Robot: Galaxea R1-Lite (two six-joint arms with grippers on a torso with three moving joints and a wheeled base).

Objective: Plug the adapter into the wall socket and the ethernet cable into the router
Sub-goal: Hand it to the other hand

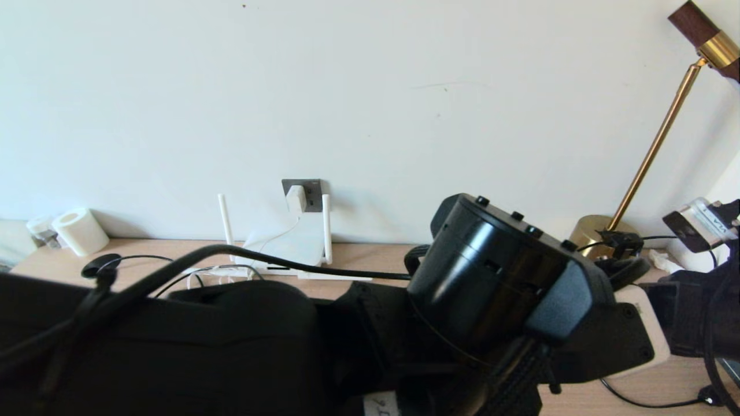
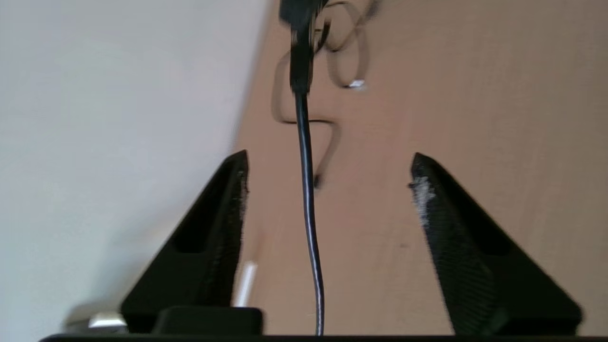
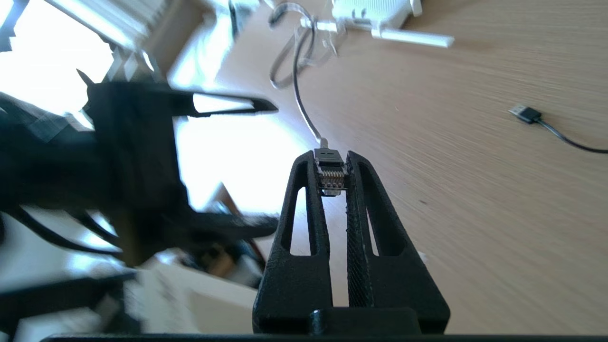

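**Adapter** (image 1: 296, 199): white cube, seated in the dark grey wall socket (image 1: 312, 193) above the tabletop (image 1: 370, 254); its thin white cord dropped toward the router. This half of the task appeared done.

**Router** (image 1: 287, 245): flat white box against the wall beneath the socket, two antennas upright, one lying flat along the tabletop in front of it. Its port edge could not be made out.

**Ethernet cable** (image 3: 304, 109): clear-tipped connector (image 3: 331, 176) pinched between the fingers of the right gripper (image 3: 338, 173), contacts visible, the cable trailing back toward the router. Not yet plugged in.

**Left gripper** (image 2: 327, 190): fingers spread wide and holding nothing, with a black cable running through the gap above the tabletop, touching neither pad as far as could be seen.

**Loose item**: a thin black cable with a USB-style plug (image 3: 526, 114), lying apart on the tabletop.

**Risks, as judged**: 
- The grip covered only the connector's sides, so it could twist or slip under insertion force. 
- A misaligned approach could jam the clip against the port edge. 
- The light router could slide back rather than accept the plug. 
- The trailing cable could snag on the left arm or on the fallen antenna.
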